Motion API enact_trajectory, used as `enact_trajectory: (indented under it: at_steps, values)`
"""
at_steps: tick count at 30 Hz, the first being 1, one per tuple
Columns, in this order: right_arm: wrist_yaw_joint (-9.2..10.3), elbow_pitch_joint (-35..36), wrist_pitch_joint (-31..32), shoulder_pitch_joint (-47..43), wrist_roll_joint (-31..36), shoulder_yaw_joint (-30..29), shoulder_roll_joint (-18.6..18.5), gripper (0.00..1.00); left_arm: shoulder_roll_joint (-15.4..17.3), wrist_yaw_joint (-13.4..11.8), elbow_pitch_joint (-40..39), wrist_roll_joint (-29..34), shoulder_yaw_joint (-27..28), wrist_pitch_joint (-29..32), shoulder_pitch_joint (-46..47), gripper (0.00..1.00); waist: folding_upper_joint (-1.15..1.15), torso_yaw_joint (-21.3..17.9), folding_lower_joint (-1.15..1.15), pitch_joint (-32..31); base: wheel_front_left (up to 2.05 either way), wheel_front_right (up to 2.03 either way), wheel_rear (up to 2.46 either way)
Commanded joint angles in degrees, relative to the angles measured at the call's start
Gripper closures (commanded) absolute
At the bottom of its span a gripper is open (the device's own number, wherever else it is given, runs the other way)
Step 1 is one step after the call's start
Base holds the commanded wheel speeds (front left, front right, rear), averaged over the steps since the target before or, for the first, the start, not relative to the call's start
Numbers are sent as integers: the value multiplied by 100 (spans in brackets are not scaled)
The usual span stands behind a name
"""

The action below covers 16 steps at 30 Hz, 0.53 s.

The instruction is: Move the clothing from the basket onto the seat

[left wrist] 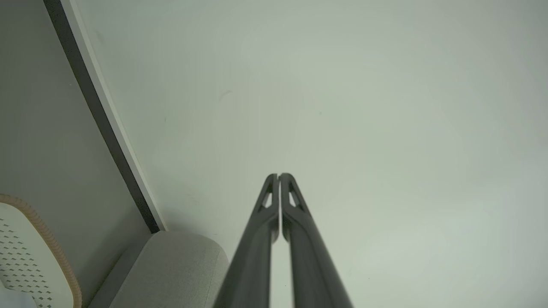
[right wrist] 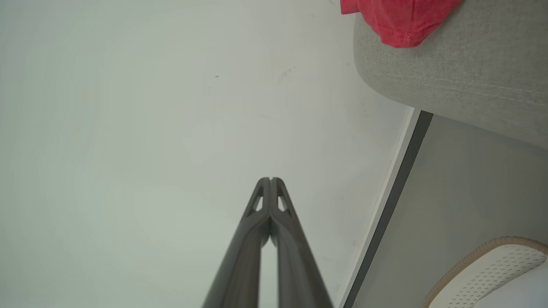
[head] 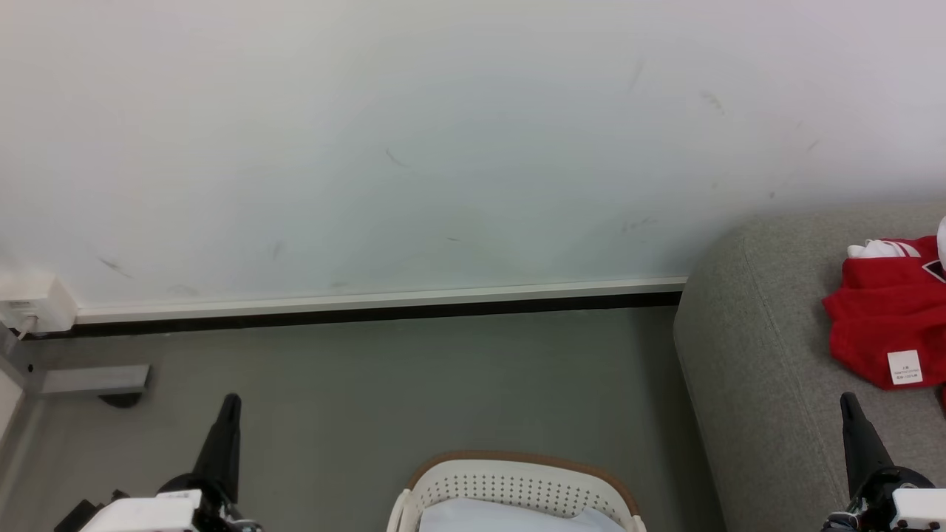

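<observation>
Currently both arms sit in what I read as a parked pose. The left hand is at the lower left of the head view and the right hand at the lower right. Each has its two dark fingers pressed together, pinching nothing and pointing up toward the white wall. Both wrist views confirm the tips meet with no cloth between them.

Task items:
- A red jersey lies crumpled on the grey sofa, with its white label facing up. It is just beyond the right hand's fingertips but not touching them. In the right wrist view its hem appears to reach the sofa's rounded edge.
- The laundry basket stands on the grey floor, between the hands and just beside the sofa's corner. Only its far wall and brown rim are in frame.
- Something pale lies inside the basket. I cannot tell whether it is cloth or a liner, and I see no red in the part that shows.

Reasoning: the hands are well apart, one on each side of the basket, which keeps them clear of its rim and of the sofa. The basket's spot next to the sofa makes for a short carry.

Judgement: at least one garment has been delivered. I cannot say whether more remain, because the frame cuts off the basket's interior. I would tilt the head down before committing to a reach.
</observation>
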<state>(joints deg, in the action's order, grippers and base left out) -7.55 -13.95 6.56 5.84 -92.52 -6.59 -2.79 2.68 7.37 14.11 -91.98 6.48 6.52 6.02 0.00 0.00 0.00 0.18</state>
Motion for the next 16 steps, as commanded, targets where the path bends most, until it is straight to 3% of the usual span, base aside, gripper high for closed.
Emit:
enact_trajectory:
  at_steps: [1, 16]
  values:
    - [12, -15, 20, 70, 30, -21, -3, 100, 39, 28, -17, -81, 10, 22, 41, 100, 0, 0, 0, 0, 0, 0, 0]
    - [12, -15, 18, 70, 28, -18, -4, 100, 39, 28, -17, -81, 10, 22, 41, 100, 0, 0, 0, 0, 0, 0, 0]
